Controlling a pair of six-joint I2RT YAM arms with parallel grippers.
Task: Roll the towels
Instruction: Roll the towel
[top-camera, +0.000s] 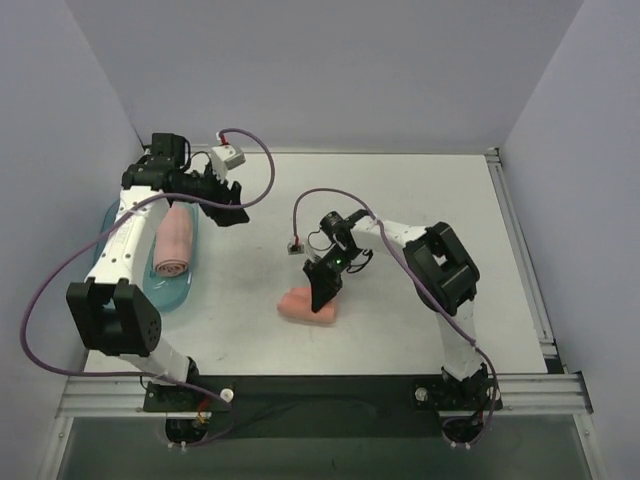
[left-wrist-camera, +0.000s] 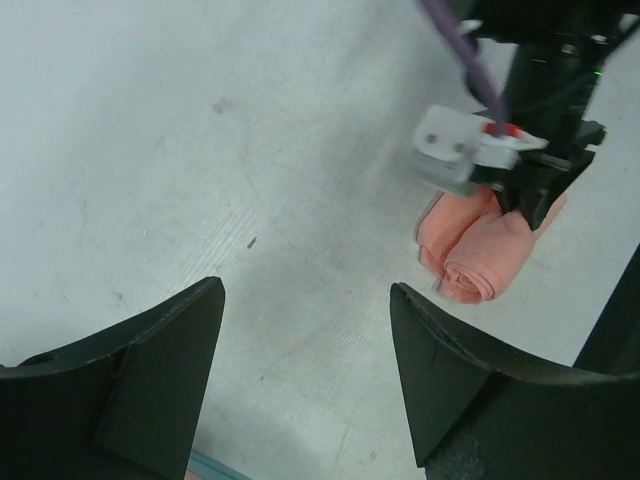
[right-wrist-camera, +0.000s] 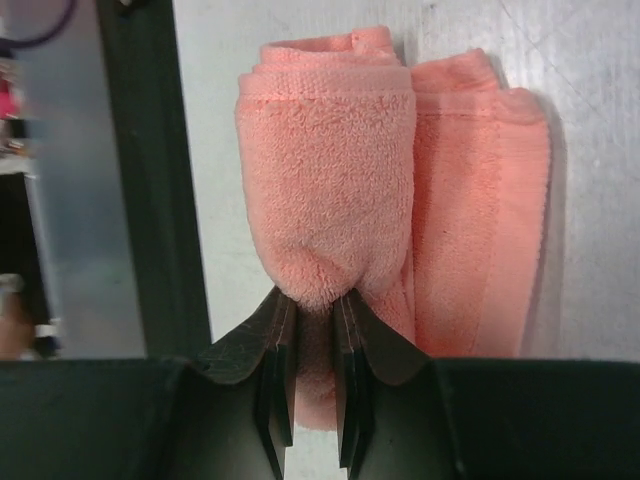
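Salmon-pink towel (right-wrist-camera: 330, 170), partly rolled, is pinched at its end by the right hand (right-wrist-camera: 315, 302); left hand (left-wrist-camera: 305, 290) gapes apart.

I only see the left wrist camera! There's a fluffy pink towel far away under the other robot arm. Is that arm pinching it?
Observer: Yes. The right wrist view shows the right gripper shut on one end of the partly rolled salmon-pink terry towel.
Operator: Are there more towels?
Observer: One. From above, a fully rolled salmon-pink cloth towel lies in a translucent teal plastic tray at the table's left edge.
Operator: Where is my arm?
Observer: From above, your left gripper hangs beside that tray's far end, over the white table.
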